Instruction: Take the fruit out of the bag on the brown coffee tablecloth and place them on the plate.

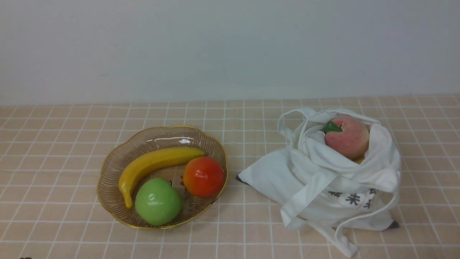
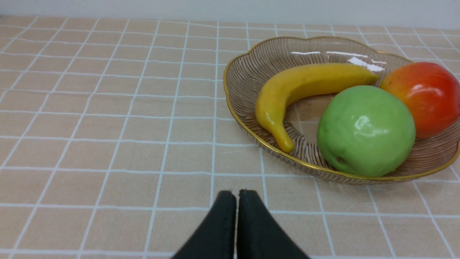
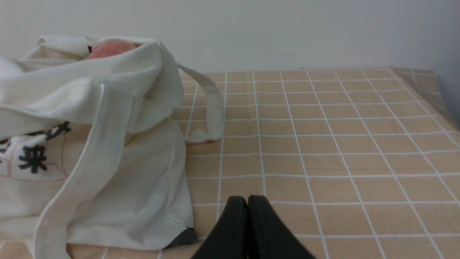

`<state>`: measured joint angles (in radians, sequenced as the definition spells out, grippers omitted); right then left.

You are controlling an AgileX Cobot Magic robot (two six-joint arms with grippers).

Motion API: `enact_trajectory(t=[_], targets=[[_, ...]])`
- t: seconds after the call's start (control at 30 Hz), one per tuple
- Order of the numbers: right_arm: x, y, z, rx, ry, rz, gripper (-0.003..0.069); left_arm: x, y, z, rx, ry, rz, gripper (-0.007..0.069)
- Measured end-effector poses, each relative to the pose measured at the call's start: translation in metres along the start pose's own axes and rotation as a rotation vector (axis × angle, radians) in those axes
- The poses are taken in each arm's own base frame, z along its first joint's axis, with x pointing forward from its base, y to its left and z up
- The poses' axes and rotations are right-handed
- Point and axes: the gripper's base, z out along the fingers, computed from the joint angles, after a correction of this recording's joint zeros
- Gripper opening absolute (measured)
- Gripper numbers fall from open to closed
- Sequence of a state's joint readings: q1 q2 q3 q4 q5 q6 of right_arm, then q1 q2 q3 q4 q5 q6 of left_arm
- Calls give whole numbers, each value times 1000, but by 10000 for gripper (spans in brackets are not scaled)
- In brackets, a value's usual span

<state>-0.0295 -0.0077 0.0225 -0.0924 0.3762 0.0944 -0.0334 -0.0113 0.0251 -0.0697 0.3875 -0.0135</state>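
Plate (image 1: 107, 201) at 9 o'clock holds banana (image 1: 154, 163), green apple (image 1: 158, 202), red-orange ball (image 1: 203, 177); peach (image 1: 348, 138) in bag (image 1: 323, 180) at 3 o'clock. Left gripper (image 2: 237, 196) and right gripper (image 3: 247, 201) both pressed together, empty.

A tan checked tablecloth (image 1: 54, 151) with thin white lines covered the whole surface up to the pale wall. A ribbed glass plate (image 1: 107, 180) with a gold rim sat on its left part. A crumpled white bag (image 1: 323, 183) lay on its right part, near the plate but apart from it.
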Motion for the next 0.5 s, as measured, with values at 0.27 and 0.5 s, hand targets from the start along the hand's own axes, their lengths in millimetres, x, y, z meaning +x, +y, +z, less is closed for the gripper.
enact_trajectory(t=[0.27, 0.5], targets=[[0, 0, 0, -4, 2, 16, -14, 0, 0, 0, 0, 0, 0, -8], [0, 0, 0, -6, 2, 16, -14, 0, 0, 0, 0, 0, 0, -8]])
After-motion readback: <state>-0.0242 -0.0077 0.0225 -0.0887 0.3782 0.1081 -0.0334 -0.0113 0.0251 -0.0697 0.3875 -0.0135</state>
